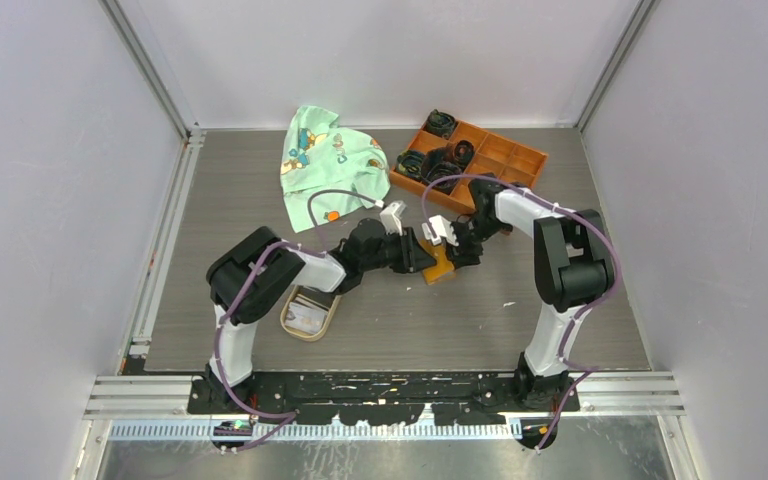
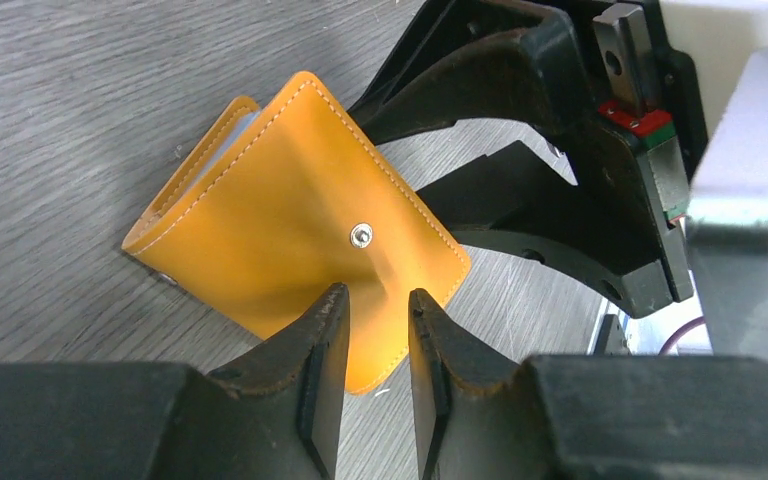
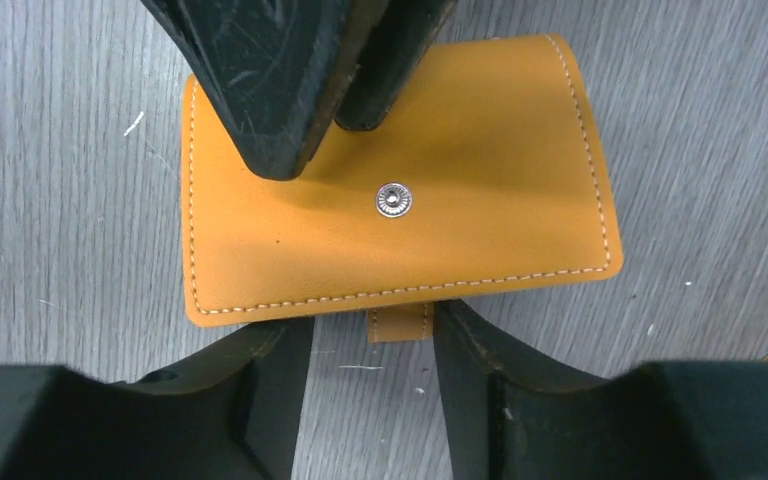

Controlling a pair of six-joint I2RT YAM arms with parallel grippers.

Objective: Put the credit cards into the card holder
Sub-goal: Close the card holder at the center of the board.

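Card holder (image 1: pixel 440 264) lies closed on the table (image 1: pixel 528 298), centre frame. Right gripper (image 3: pixel 372 325) is spread, straddling its strap tab (image 3: pixel 398 324). Left gripper (image 2: pixel 378 300) is nearly closed over the cover — grip cannot be confirmed.

One card holder (image 3: pixel 390 240), tray (image 1: pixel 535 153), dish (image 1: pixel 286 318) and cloth (image 1: pixel 320 160).
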